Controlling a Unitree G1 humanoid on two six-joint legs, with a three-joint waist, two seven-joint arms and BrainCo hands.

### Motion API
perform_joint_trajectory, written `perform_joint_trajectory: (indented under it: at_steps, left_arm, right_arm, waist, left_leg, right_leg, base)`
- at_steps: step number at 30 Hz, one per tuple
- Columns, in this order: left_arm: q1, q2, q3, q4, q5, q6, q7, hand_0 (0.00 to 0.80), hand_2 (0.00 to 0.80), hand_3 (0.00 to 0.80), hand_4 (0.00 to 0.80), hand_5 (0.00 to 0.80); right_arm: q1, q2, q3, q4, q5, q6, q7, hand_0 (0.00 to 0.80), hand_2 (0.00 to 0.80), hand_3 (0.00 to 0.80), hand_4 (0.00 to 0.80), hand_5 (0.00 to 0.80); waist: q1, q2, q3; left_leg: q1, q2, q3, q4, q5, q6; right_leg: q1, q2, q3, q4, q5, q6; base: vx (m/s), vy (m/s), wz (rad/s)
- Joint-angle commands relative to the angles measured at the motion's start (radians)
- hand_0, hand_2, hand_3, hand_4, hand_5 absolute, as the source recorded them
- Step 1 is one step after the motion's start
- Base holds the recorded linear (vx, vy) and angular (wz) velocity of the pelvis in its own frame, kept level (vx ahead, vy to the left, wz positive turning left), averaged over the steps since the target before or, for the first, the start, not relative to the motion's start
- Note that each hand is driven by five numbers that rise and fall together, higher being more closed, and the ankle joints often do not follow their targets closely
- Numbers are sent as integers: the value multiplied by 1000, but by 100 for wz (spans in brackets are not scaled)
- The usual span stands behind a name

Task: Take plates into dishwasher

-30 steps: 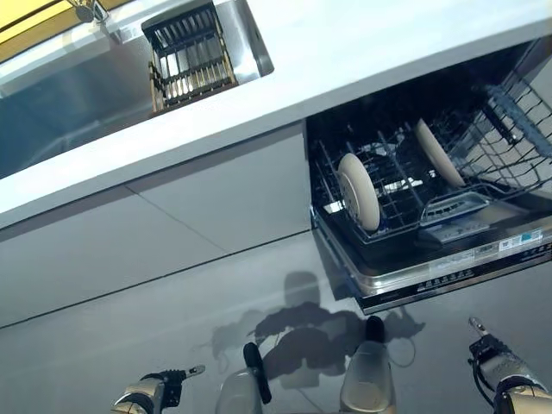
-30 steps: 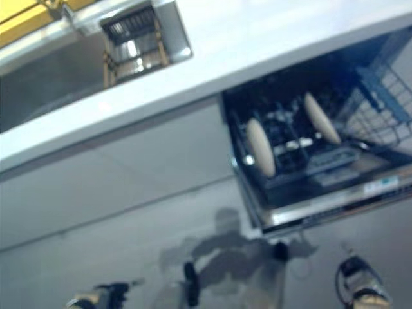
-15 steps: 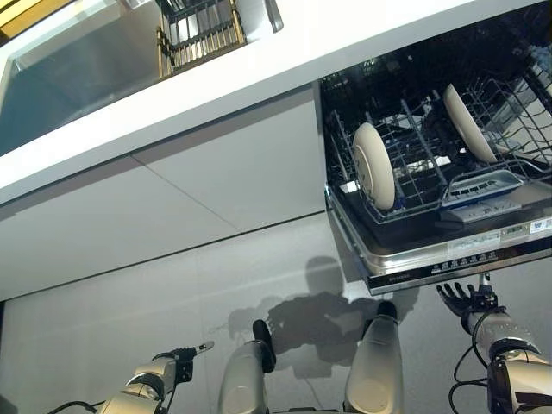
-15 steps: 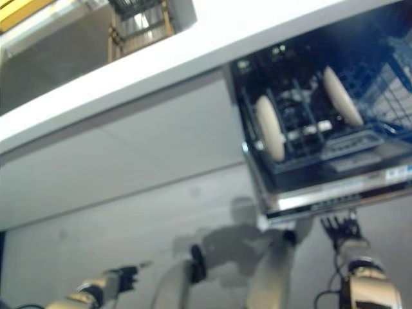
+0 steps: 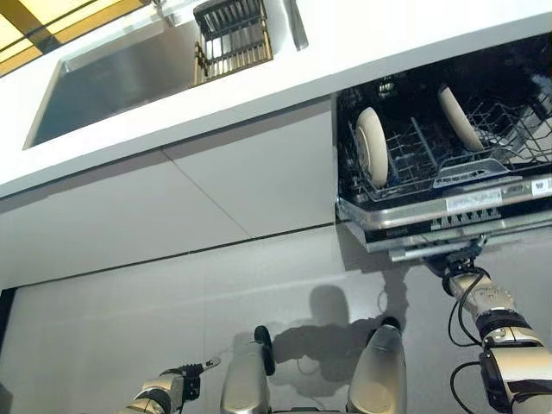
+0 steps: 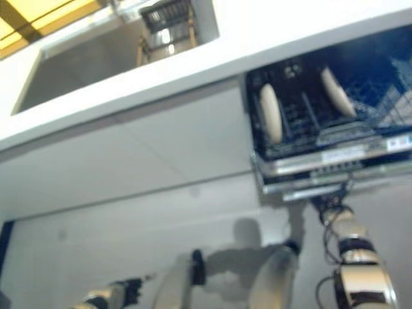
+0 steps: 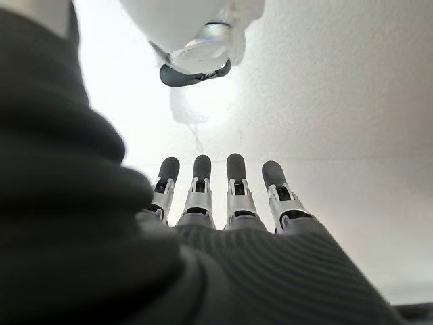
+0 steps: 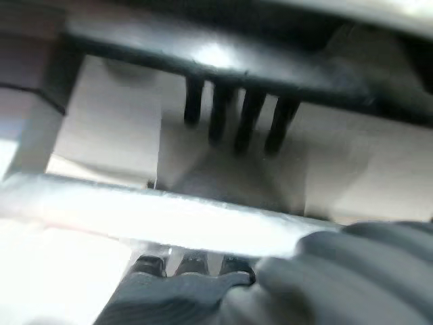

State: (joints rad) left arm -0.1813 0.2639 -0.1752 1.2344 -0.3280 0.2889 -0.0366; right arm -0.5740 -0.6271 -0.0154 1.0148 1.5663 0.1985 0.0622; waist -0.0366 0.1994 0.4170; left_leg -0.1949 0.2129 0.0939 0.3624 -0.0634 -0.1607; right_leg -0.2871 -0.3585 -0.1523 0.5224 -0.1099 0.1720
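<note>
Two cream plates, one (image 5: pixel 372 147) on the left and one (image 5: pixel 454 118) further right, stand on edge in the wire rack (image 5: pixel 414 159) of the dishwasher. Its door (image 5: pixel 448 211) is partly raised, the control strip facing me. My right hand (image 5: pixel 461 263) is under the door's front edge, straight fingers (image 8: pixel 196 265) pressed against the metal lip. My left hand (image 5: pixel 185 379) hangs low at the lower left, fingers (image 7: pixel 230 196) straight and holding nothing.
A white countertop (image 5: pixel 362 43) runs above the dishwasher. A steel sink (image 5: pixel 121 82) is set into it, with a slatted drying rack (image 5: pixel 231 36) at its right end. Flat grey cabinet fronts (image 5: pixel 216 190) fill the space left of the dishwasher.
The right hand has risen from low at the right to the underside of the door. The door has swung up, hiding more of the rack. The camera has shifted too.
</note>
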Motion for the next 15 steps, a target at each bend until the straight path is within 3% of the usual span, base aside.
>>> perform_joint_trajectory:
  at_steps: [1, 8, 11, 15]
  left_arm:
    - [12, 89, -63, -16, 65, 1, 19, 0, 0, 0, 0, 0]
    - [45, 100, -69, -29, 106, -10, 10, 0, 0, 0, 0, 0]
    - [55, 106, -72, -34, 117, -3, -3, 0, 0, 0, 0, 0]
    - [53, 107, -85, -18, 127, 0, -58, 0, 0, 0, 0, 0]
  right_arm:
    - [-403, 39, 8, -175, 34, -55, 157, 0, 0, 0, 0, 0]
    - [-360, 23, 5, -134, -193, -31, 79, 0, 0, 0, 0, 0]
    - [-308, 6, 8, -87, -360, 8, 62, 0, 0, 0, 0, 0]
    - [-178, -14, 55, 12, -713, 74, 103, 0, 0, 0, 0, 0]
  waist:
    - [81, -94, -103]
    - [102, -129, -137]
    - [103, -144, -154]
    - [93, -175, -190]
  left_leg:
    - [0, -5, 4, 131, -45, 37]
    - [58, 9, 3, 72, -22, 33]
    - [100, 10, 11, 10, 2, 33]
    - [164, 7, 22, -140, 59, 31]
  right_leg:
    - [90, 12, -2, -14, -4, -70]
    - [177, 31, -31, -102, 22, -64]
    - [220, 43, -38, -166, 40, -54]
    - [288, 73, -48, -328, 95, -35]
  base:
    - [80, -39, 10]
    - [94, -32, 15]
    - [94, -6, 16]
    - [49, 1, 5]
